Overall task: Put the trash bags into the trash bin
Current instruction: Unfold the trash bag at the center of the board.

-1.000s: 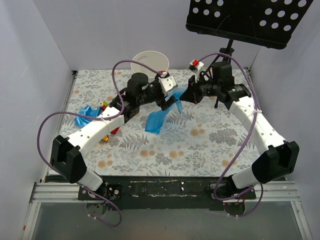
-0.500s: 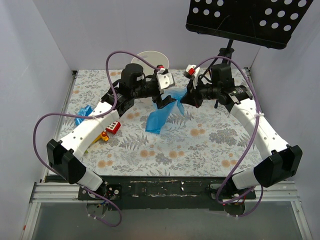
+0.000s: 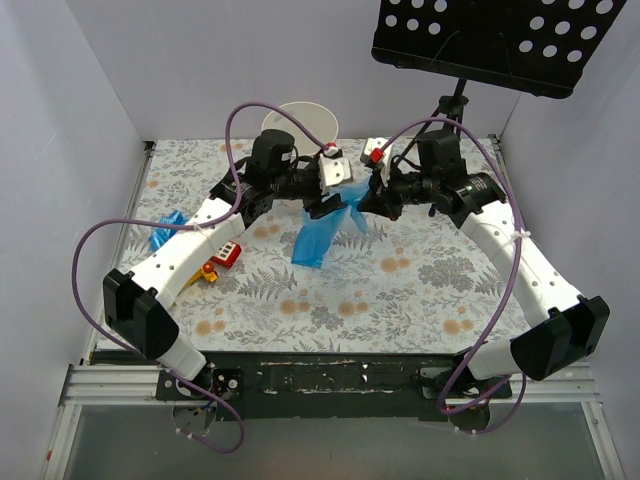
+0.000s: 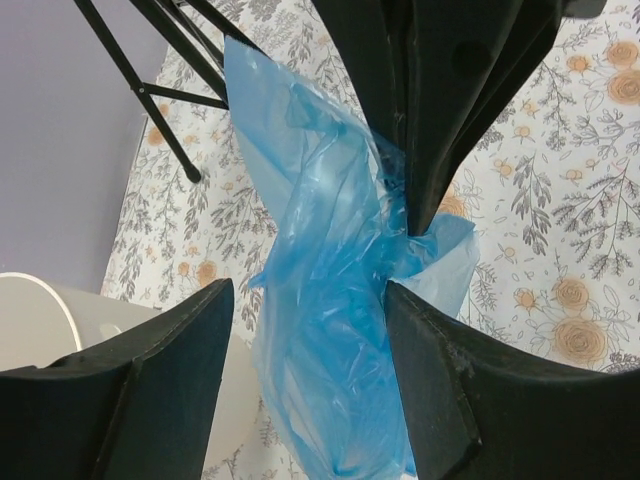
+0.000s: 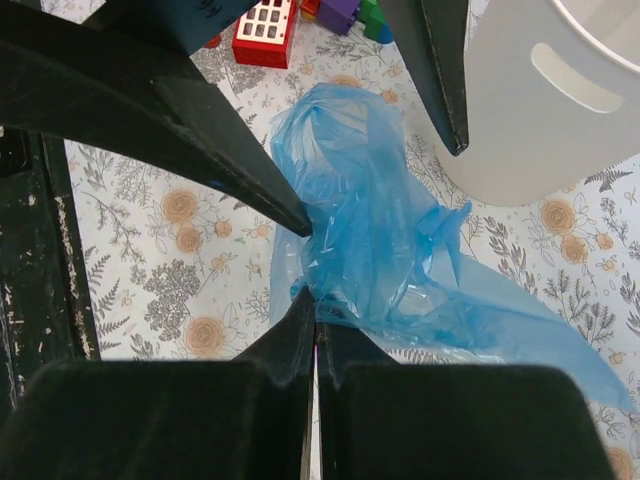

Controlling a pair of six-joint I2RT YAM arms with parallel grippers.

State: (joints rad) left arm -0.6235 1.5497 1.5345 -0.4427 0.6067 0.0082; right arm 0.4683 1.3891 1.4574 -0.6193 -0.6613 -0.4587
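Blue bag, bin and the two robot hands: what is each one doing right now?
held trash bag: crumpled, pinched at one end, outside the bin.
right gripper: shut on the held trash bag.
left gripper: open, one finger on each side of the held trash bag.
trash bin: upright, next to the held bag.
second trash bag: crumpled on the table, far left, not held.

Place: robot test cell, lab-like
Walls: plain white panels (image 3: 70, 150) boxing in the workspace
Mount: bare metal rail (image 3: 100, 385) at the near edge
Surface: floral cloth (image 3: 400, 300)
Prop: black perforated music stand (image 3: 490, 40)
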